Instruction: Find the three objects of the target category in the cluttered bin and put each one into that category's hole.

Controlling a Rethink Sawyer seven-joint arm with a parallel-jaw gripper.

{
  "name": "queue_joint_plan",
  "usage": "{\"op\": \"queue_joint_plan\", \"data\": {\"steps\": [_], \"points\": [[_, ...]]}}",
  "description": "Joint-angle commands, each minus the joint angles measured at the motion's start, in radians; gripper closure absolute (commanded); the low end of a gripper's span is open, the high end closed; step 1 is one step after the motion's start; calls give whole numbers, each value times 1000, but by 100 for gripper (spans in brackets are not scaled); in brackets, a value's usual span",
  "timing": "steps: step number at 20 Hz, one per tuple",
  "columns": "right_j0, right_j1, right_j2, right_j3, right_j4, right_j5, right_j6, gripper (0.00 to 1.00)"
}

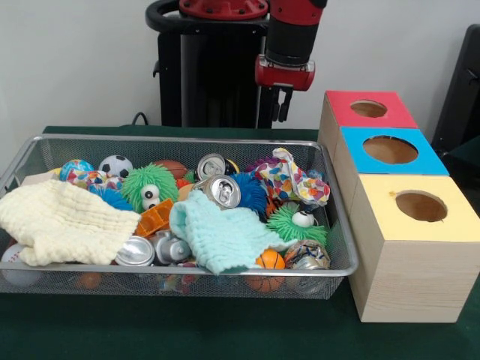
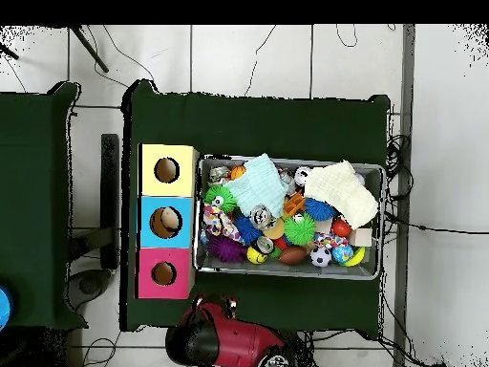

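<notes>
A wire mesh bin (image 1: 180, 139) is packed with clutter. Silver drink cans lie at the middle (image 1: 222, 192), at the back (image 1: 211, 165) and at the front (image 1: 136, 252). Green fuzzy toys with eyes (image 1: 150, 187) (image 1: 297, 223), a soccer ball (image 1: 115, 165) and a small orange basketball (image 1: 270, 261) sit among them. A cream cloth (image 1: 64, 221) and a mint cloth (image 1: 217, 236) cover part of the pile. My gripper (image 1: 279, 105) hangs high behind the bin's back rim, touching nothing. In the overhead view the red arm (image 2: 229, 334) stays outside the bin (image 2: 287, 160).
Three wooden boxes with round holes stand in a row to the right of the bin: red top (image 1: 345, 101) farthest, blue top (image 1: 431, 161) in the middle, yellow top (image 1: 382, 217) nearest. A patterned cloth (image 1: 294, 181) lies in the bin's right end. Green felt (image 1: 187, 330) covers the table.
</notes>
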Motion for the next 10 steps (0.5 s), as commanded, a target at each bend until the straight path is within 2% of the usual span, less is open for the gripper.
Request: {"op": "queue_joint_plan", "data": {"steps": [1,10], "points": [[-21,-53,83,-49,51,66,212,100],[-32,-61,100,-35,52,69,217,100]]}}
